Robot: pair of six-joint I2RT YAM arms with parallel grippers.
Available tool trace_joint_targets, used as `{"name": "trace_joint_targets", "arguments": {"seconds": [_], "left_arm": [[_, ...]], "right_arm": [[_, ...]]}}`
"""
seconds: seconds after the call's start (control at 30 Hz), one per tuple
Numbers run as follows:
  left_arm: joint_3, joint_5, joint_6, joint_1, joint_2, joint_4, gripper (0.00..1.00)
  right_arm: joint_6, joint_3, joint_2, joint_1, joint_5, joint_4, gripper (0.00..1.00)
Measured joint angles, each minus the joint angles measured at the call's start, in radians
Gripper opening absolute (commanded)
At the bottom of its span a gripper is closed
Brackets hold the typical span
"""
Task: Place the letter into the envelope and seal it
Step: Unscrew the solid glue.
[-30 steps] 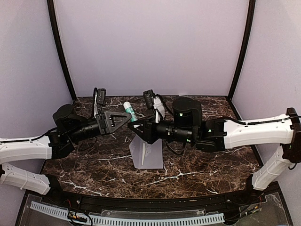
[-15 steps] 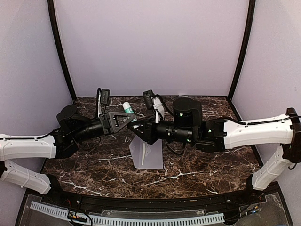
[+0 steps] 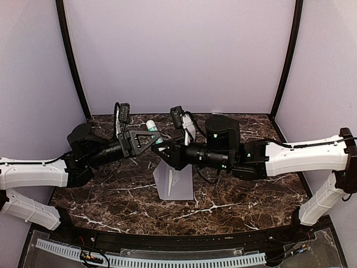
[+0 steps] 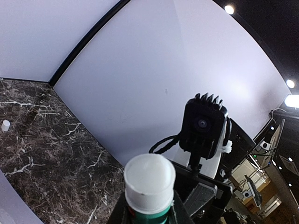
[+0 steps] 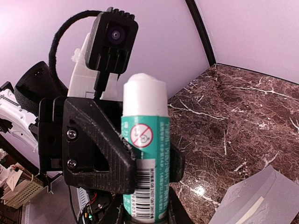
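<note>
A green and white glue stick (image 5: 145,158) stands upright between both grippers above the table's back middle, its white top (image 4: 149,179) at the bottom middle of the left wrist view. My left gripper (image 3: 152,138) is shut on the stick's upper body, its black fingers (image 5: 100,154) pressed to both sides. My right gripper (image 5: 142,217) grips the stick's lower end from the right. The grey envelope (image 3: 174,181) sits on the marble beneath them, and its corner (image 5: 254,198) shows in the right wrist view. The letter is out of view.
A small white cap (image 4: 5,125) sits on the marble table (image 3: 240,195) at the back. Lilac walls close the back and sides. A black rail runs along the near edge (image 3: 178,240).
My left gripper has slid right onto the glue stick and its jaws have closed around it. The right arm and the envelope have stayed put.
</note>
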Motion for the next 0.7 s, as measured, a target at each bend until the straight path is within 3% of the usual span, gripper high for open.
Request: {"name": "trace_joint_targets", "arguments": {"seconds": [0.13, 0.23, 0.43, 0.7], "left_arm": [[0.0, -0.002, -0.005, 0.0, 0.002, -0.001, 0.02], [0.003, -0.007, -0.005, 0.0, 0.002, -0.009, 0.0], [0.005, -0.035, -0.004, 0.0, 0.001, -0.051, 0.0], [0.018, -0.052, -0.003, 0.0, 0.001, -0.087, 0.0]], "right_arm": [[-0.008, 0.0, 0.0, 0.0, 0.002, -0.006, 0.57], [-0.019, -0.001, -0.007, 0.0, 0.008, -0.026, 0.68], [-0.041, -0.022, -0.051, 0.0, 0.021, -0.058, 0.67], [-0.061, -0.034, -0.068, 0.001, 0.034, -0.099, 0.51]]}}
